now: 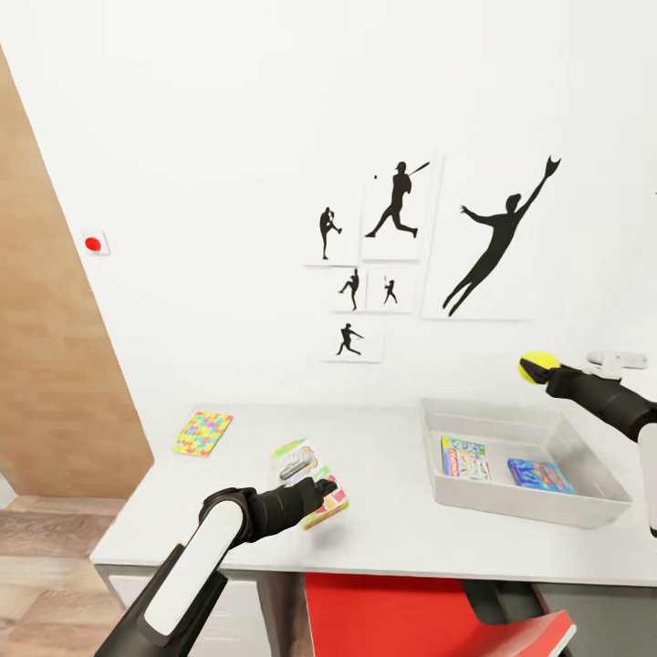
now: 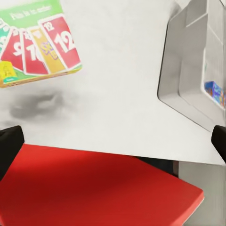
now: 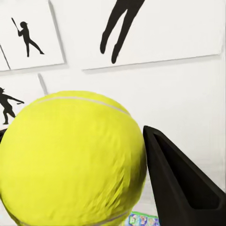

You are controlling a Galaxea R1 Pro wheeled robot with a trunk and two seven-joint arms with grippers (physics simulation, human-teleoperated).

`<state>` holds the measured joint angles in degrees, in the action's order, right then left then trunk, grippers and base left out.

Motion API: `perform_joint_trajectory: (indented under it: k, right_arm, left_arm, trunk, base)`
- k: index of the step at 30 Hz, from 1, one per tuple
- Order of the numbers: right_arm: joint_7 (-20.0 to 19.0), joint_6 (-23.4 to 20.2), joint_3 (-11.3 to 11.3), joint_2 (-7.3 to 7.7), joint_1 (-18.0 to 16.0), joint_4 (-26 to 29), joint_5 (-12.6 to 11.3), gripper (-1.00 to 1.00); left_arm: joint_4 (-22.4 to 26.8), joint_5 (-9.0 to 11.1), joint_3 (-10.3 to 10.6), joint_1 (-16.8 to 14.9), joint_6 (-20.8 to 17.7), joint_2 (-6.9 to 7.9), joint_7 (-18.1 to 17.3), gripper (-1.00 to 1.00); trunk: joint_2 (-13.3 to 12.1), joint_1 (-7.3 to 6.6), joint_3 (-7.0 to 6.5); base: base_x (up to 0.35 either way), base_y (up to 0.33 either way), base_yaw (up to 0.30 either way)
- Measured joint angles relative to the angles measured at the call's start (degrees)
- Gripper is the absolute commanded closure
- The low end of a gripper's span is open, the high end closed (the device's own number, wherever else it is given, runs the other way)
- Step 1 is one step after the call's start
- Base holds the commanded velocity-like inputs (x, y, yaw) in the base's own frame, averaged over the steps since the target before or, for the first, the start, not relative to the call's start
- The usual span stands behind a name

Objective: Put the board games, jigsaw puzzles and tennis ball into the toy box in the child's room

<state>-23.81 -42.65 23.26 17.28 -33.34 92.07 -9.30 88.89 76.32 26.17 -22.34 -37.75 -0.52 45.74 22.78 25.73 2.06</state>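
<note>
My right gripper (image 1: 546,370) is shut on the yellow-green tennis ball (image 1: 537,365), held in the air above the far right corner of the grey toy box (image 1: 584,456). The ball (image 3: 70,160) sits against a black finger (image 3: 181,188). Two board games lie inside the box, a white-green one (image 1: 465,458) and a blue one (image 1: 540,475). My left gripper (image 1: 324,491) is open above the table's (image 1: 392,520) front part, at the SKIP-BO board game (image 1: 295,459). In the left wrist view the SKIP-BO box (image 2: 37,42) lies ahead of the spread fingertips (image 2: 9,148).
A jigsaw puzzle (image 1: 203,432) lies at the table's far left. A red chair (image 1: 411,611) is tucked under the front edge. A wooden door (image 1: 55,347) stands at the left. Baseball silhouette pictures (image 1: 397,205) hang on the white wall behind.
</note>
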Motion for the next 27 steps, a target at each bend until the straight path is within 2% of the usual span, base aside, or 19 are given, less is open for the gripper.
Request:
perform_joint_trajectory:
  k: [6,17,19,22,24,26,27]
  right_arm:
    - [-0.04,2.57,-0.32,-0.31,0.4,-1.4,0.15,1.0]
    - [0.37,1.93,-0.44,0.01,-0.29,-7.71,0.21,1.0]
    - [1.51,1.88,-0.46,0.07,-1.43,-11.09,1.03,1.0]
    - [4.13,1.95,-0.52,0.1,-6.37,-20.07,3.47,1.0]
    - [5.78,2.37,-0.58,0.11,-13.19,-32.58,6.66,1.0]
    - [6.32,2.93,-0.61,0.12,-16.63,-39.24,8.61,1.0]
    - [6.7,4.31,-0.65,0.13,-19.5,-44.89,10.52,1.0]
  left_arm:
    - [-0.12,-0.02,-0.14,0.0,-0.01,0.0,0.01,-1.0]
    - [-0.25,0.13,-0.65,-0.07,-0.06,0.0,0.03,-1.0]
    - [-0.15,0.16,-0.77,-0.12,-0.02,0.0,-0.07,-1.0]
    - [0.34,0.42,-1.81,-0.16,-0.14,0.0,-0.06,-1.0]
    - [1.64,0.72,-3.61,-0.3,-0.7,-0.04,0.01,-1.0]
    - [2.21,0.8,-4.18,-0.62,-1.1,-0.1,0.05,-1.0]
    - [2.54,0.84,-4.52,-1.09,-1.43,-0.16,0.04,-1.0]
  trunk:
    - [0.01,0.01,-0.02]
    - [0.0,0.01,-0.02]
    - [-0.01,0.01,-0.02]
    - [-0.01,0.01,-0.02]
    - [-0.02,0.02,-0.03]
    - [-0.01,0.01,-0.02]
    - [-0.01,0.02,-0.03]
  base:
    - [0.048,-0.215,-0.001]
    - [0.001,-0.099,0.0]
    - [0.0,-0.013,0.0]
    - [0.0,-0.006,0.0]
    - [0.0,-0.002,0.0]
    - [0.0,-0.001,0.0]
    - [0.0,0.0,0.0]
